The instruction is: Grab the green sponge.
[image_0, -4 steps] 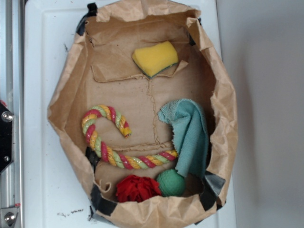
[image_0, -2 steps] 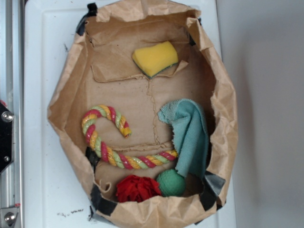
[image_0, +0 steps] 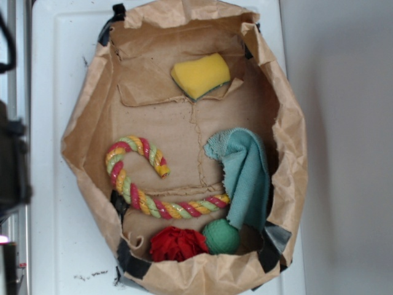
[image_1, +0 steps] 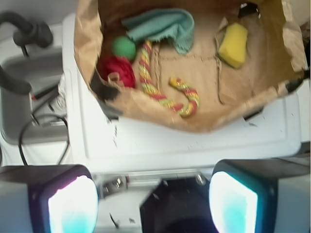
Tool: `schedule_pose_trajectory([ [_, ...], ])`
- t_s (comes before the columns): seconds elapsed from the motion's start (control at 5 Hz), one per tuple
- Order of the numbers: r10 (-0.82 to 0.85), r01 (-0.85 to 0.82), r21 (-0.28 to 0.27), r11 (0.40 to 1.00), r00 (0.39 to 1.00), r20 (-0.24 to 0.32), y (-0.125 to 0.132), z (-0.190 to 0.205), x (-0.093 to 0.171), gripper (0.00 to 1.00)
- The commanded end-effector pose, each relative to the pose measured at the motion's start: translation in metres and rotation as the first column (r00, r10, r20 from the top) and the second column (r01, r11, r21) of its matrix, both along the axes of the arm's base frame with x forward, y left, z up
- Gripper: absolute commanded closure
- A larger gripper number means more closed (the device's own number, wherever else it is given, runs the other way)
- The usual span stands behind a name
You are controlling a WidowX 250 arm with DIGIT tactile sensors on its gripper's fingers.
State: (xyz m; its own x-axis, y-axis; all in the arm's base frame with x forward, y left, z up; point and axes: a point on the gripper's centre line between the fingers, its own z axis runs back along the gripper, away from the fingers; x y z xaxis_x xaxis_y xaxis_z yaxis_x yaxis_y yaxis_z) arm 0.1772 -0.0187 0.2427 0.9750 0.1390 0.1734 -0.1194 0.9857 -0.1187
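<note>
**Open gripper above a paper bag of toys, sponge untouched**

A white tabletop point(image_0: 49, 92) holds a wide brown paper bag point(image_0: 83, 117), rolled open. Inside, from largest to smallest: a teal-green cloth point(image_0: 245, 172) by the right wall, a curved striped rope toy point(image_0: 138, 184), the green sponge point(image_0: 200, 75) lying yellow side up near the bag's top edge, a red fabric toy point(image_0: 177, 243), and a green ball point(image_0: 221, 236). In the wrist view the gripper point(image_1: 153, 201) hangs outside the bag, fingers point(image_1: 73, 204) spread wide, holding nothing

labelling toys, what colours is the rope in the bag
The rope is twisted red, yellow and pale green strands; the exterior view shows it best.
</note>
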Motion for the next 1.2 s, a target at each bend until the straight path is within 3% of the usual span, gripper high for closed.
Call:
schedule_pose_trajectory([
  [0.0,0.064,-0.063,-0.006,0.998,0.991,0.12,0.007,-0.006,0.052,0.0],
  [0.2,0.113,-0.112,-0.013,0.994,0.983,0.143,0.023,-0.016,0.066,0.0],
  [0.6,0.144,-0.161,0.115,0.98,0.979,0.143,0.062,-0.036,0.082,0.0],
  [1.0,0.123,-0.141,0.106,0.984,0.979,0.159,0.065,-0.026,0.078,0.0],
])
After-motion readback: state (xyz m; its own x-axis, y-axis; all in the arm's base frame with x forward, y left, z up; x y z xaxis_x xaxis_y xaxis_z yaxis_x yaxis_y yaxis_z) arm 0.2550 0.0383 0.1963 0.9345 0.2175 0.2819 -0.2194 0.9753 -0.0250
